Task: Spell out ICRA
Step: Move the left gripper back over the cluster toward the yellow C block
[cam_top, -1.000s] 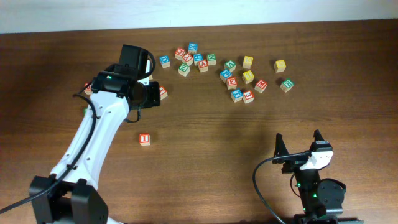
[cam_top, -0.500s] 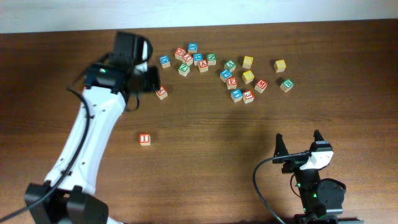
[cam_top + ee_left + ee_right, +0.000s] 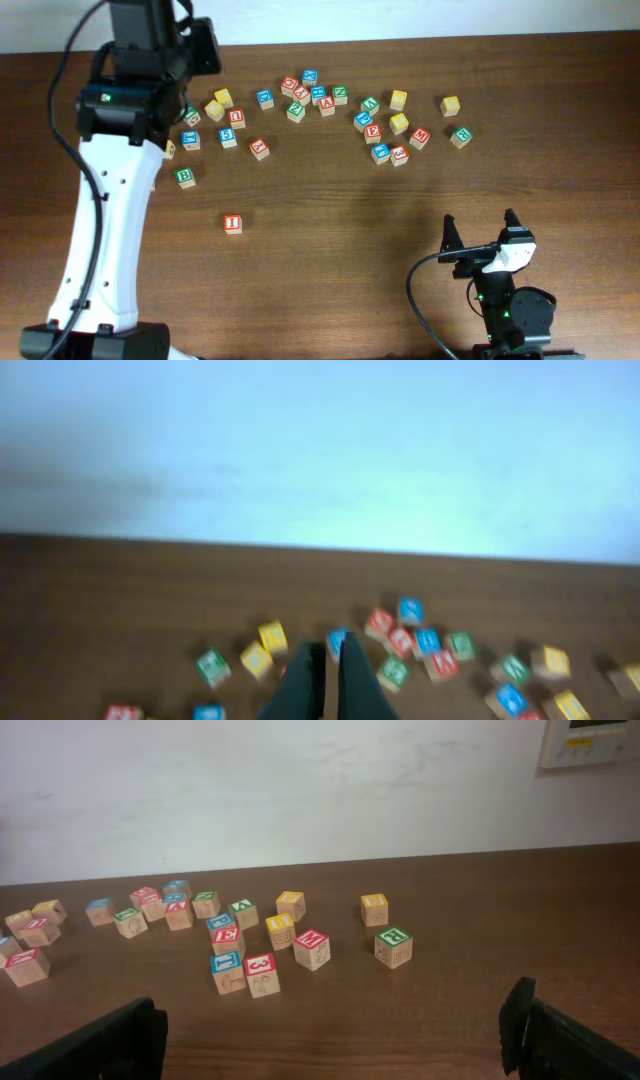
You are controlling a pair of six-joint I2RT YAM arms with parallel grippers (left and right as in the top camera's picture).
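The left claw (image 3: pixel 328 678) hung high, its two dark fingers (image 3: pixel 305 682) pressed almost together with nothing between them, held up there, it seemed, so its wrist camera could take in the blocks below. The red I cube (image 3: pixel 233 223) sat alone on the brown table (image 3: pixel 340 260), nearer the robot than every other block. It was apparently placed as the first letter, with bare wood to its right for three more. Beyond the I cube, toward the wall (image 3: pixel 320 450), the loose cubes (image 3: pixel 320 97) lay in two clusters. One was straight beyond the I cube and to its left, partly under the left arm (image 3: pixel 110 230); the other was beyond and to its right. The yellow C, green R and red A were judged to be among them. Most letters were too small to read, though a green-lettered cube (image 3: pixel 461 135) at the right end of the scatter, well apart from the I cube, may have been the R. Right of the I cube and closer to the robot, the right claw (image 3: pixel 481 232) waited with fingers spread wide and empty, parked, by the look of it, clear of the left arm's work
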